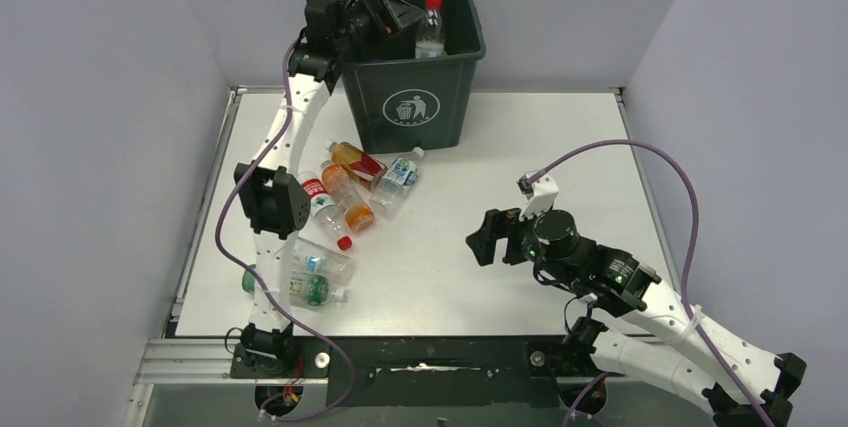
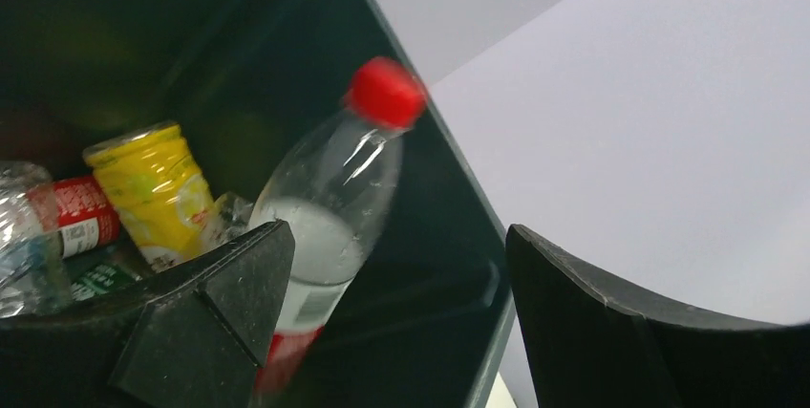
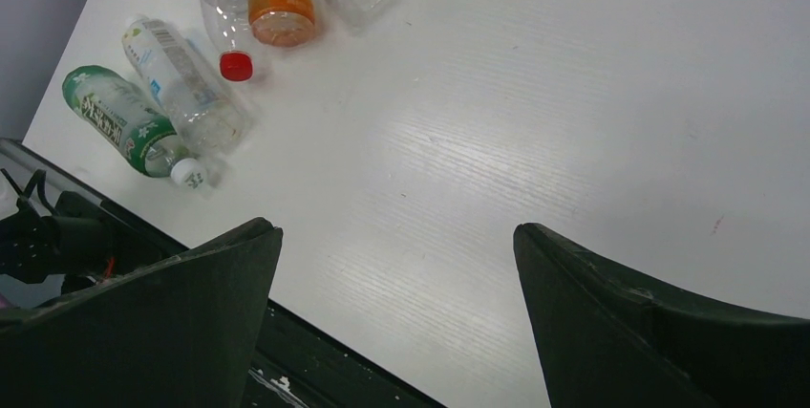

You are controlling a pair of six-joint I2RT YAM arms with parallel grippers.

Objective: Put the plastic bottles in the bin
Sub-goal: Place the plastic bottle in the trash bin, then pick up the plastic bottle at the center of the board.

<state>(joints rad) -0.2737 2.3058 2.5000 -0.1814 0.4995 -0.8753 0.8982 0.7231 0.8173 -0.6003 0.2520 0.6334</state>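
1. Right gripper, jaws wide and empty, hovers above the table.
2. Plastic bottles lie clustered before the bin.
3. Left gripper, jaws apart over the bin: red-capped bottle leans inside, apparently free; lift clear of the rim before swinging back.

You can make out one sign: a white pictogram of a figure dropping litter into a basket, ringed, on the front of the dark green square plastic bin. Print on the green-labelled clear plastic bottle and the red-labelled clear plastic bottle is too blurred to read.
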